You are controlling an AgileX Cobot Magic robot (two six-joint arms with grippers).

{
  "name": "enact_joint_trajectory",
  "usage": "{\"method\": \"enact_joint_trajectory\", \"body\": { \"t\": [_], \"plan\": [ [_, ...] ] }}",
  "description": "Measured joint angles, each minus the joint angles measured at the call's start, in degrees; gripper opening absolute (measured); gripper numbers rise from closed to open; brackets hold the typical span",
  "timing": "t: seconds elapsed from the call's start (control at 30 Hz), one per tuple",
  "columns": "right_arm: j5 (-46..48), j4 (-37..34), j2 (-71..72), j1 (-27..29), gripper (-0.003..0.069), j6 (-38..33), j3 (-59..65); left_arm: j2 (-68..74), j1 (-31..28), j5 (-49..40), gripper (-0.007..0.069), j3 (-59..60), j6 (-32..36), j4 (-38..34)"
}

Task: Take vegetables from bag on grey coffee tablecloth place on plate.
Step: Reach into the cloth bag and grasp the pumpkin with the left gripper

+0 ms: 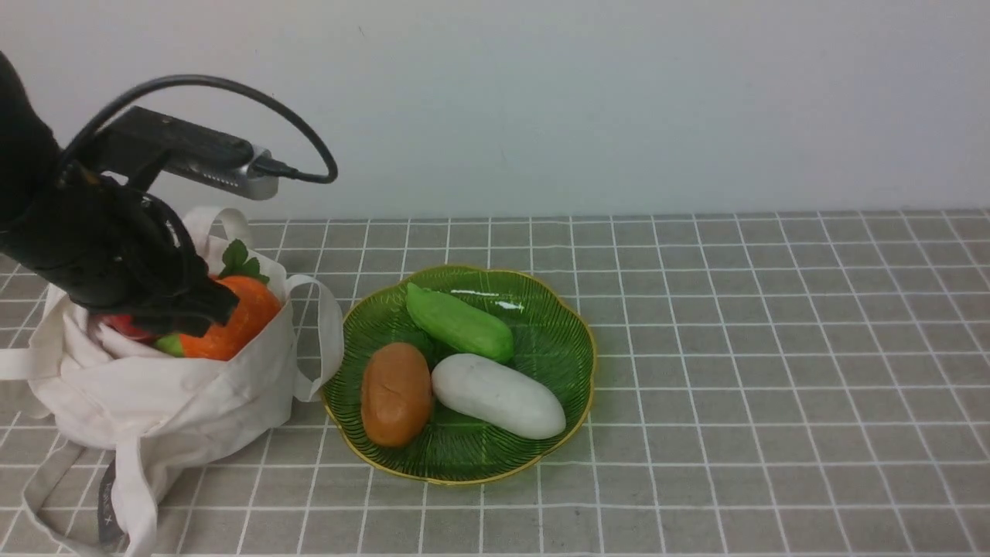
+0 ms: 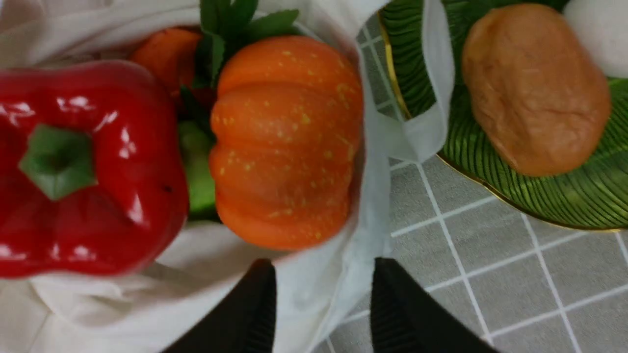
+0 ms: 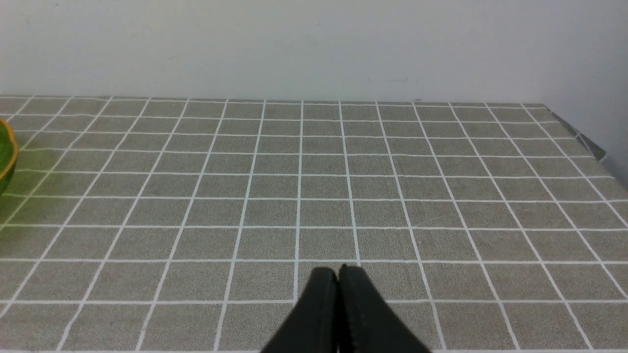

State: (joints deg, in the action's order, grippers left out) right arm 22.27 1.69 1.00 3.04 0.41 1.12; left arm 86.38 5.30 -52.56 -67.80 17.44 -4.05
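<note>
The off-white bag (image 1: 170, 394) stands at the left on the grey gridded tablecloth (image 1: 773, 348). In it lie an orange pumpkin (image 1: 240, 317), a red bell pepper (image 2: 83, 166), a green piece (image 2: 196, 166) and an orange piece with green leaves (image 2: 169, 54). My left gripper (image 1: 197, 305) hangs over the bag's mouth, open and empty; in the left wrist view (image 2: 321, 279) its jaws stand either side of the bag's wall, close to the pumpkin (image 2: 287, 142). The green plate (image 1: 557, 325) holds a green, a tan and a white vegetable. My right gripper (image 3: 338, 272) is shut and empty.
The bag's loop handle (image 1: 329, 333) droops against the plate's rim (image 2: 392, 73). Another handle trails on the cloth at the front left (image 1: 46, 510). A white wall rises behind the table. The table's far right corner shows in the right wrist view (image 3: 584, 139).
</note>
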Motion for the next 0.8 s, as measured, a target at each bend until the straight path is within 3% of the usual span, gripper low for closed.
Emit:
{"method": "enact_joint_trajectory", "body": {
  "t": [0.23,0.8],
  "plan": [
    [0.0,0.0,0.0,0.0,-0.0013,0.0,0.0,5.0,0.0,6.5,0.0477,-1.5,-0.1,0.9],
    [0.0,0.0,0.0,0.0,-0.0013,0.0,0.0,10.3,0.0,10.8,0.0502,-1.7,0.0,1.4]
  ]
}}
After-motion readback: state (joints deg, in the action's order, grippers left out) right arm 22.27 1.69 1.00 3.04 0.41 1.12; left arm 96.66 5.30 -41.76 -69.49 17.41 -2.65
